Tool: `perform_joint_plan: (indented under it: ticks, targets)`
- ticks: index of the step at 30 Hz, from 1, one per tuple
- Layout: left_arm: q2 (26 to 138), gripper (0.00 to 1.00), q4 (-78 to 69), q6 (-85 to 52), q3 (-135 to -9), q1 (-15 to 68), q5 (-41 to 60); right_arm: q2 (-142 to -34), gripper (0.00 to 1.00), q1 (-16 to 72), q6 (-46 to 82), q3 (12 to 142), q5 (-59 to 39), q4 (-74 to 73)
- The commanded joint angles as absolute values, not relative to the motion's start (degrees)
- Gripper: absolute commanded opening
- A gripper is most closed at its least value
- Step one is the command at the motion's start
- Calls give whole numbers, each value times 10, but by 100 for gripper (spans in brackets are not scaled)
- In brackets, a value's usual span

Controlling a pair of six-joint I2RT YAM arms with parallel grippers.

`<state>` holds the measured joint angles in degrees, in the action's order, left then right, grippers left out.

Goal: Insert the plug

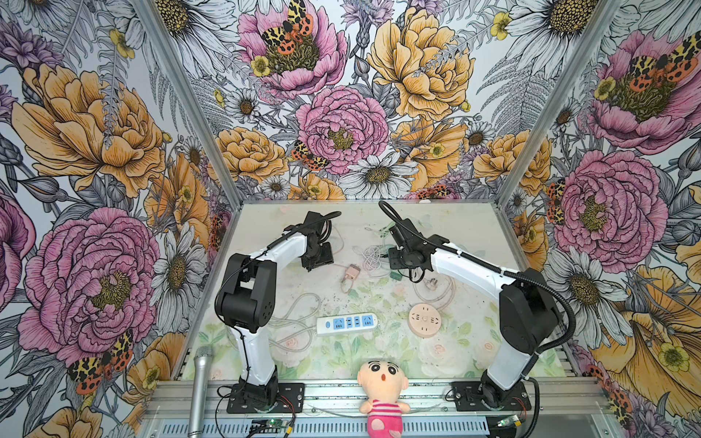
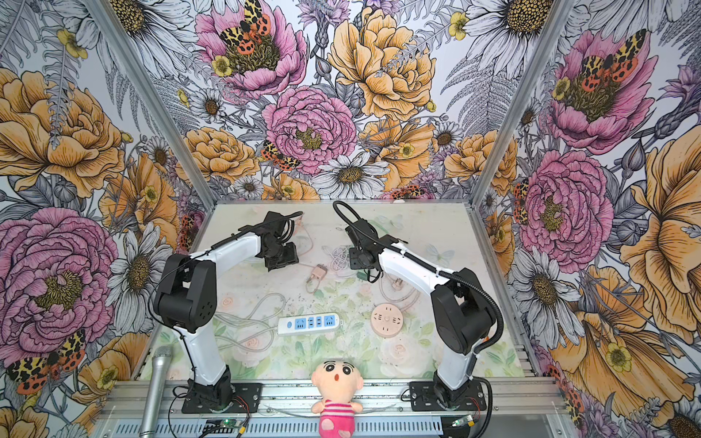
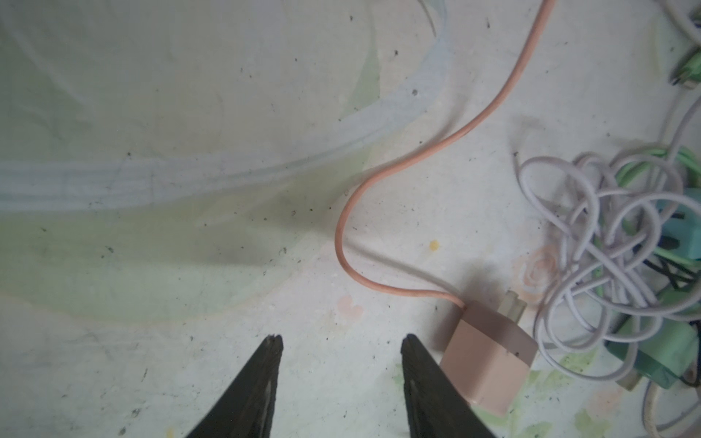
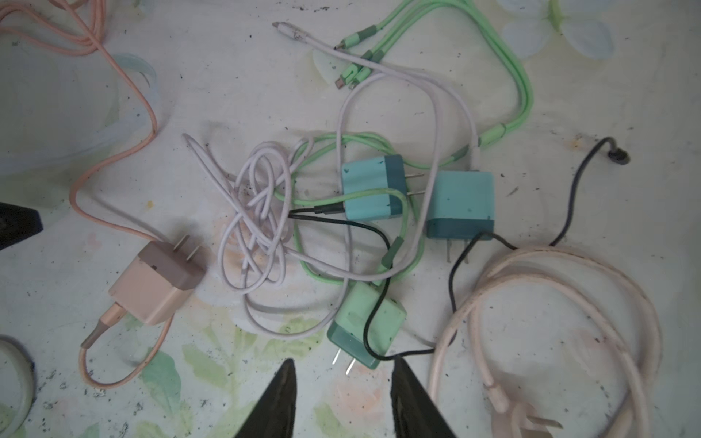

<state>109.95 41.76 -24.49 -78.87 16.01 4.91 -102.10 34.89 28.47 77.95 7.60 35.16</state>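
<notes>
Left gripper (image 3: 341, 339) hangs with its jaws about half apart and nothing between them, only bare surface (image 3: 189, 265) beneath. The pink plug (image 3: 489, 364) lies just outside one finger, not within the jaws; whether finger and plug touch cannot be told.

In both top views the pink plug sits beyond the white power strip (image 1: 347, 323), on the side away from the arm bases and well apart from the strip. It lies on its side with its long axis running diagonally. Its two flat prongs (image 4: 186, 244) point away from the power strip, toward a tangle of white cable (image 4: 258, 212). A pink cable (image 4: 113, 383) leaves the end nearer the strip in a small loop.

Over that tangle, also beyond the power strip, the right gripper (image 4: 343, 362) is partly open and holds nothing. A green plug (image 4: 364, 330) lies flat just ahead of its fingertips, long axis roughly in line with the gripper. Its prongs point back toward the gap between the jaws, and a black cable (image 4: 373, 303) is draped across its body.
</notes>
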Motion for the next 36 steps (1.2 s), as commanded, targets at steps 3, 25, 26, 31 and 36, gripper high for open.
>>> perform_joint_plan:
  ticks: [3, 25, 26, 31, 36]
  targets:
    - [1130, 54, 380, -298, -800, 162, 53, -1055, 46, 376, 281, 818, 45, 310]
    - [1117, 3, 367, -292, -783, 125, 66, -1085, 60, 415, 108, 809, 28, 234]
    - [1109, 1, 367, -286, -782, 121, 72, -1086, 60, 416, 106, 809, 28, 233]
    - [1070, 0, 374, -267, -793, 111, 87, -1090, 60, 418, 104, 806, 19, 222]
    - [1067, 20, 400, -256, -818, 113, 97, -1092, 60, 422, 97, 806, 17, 215]
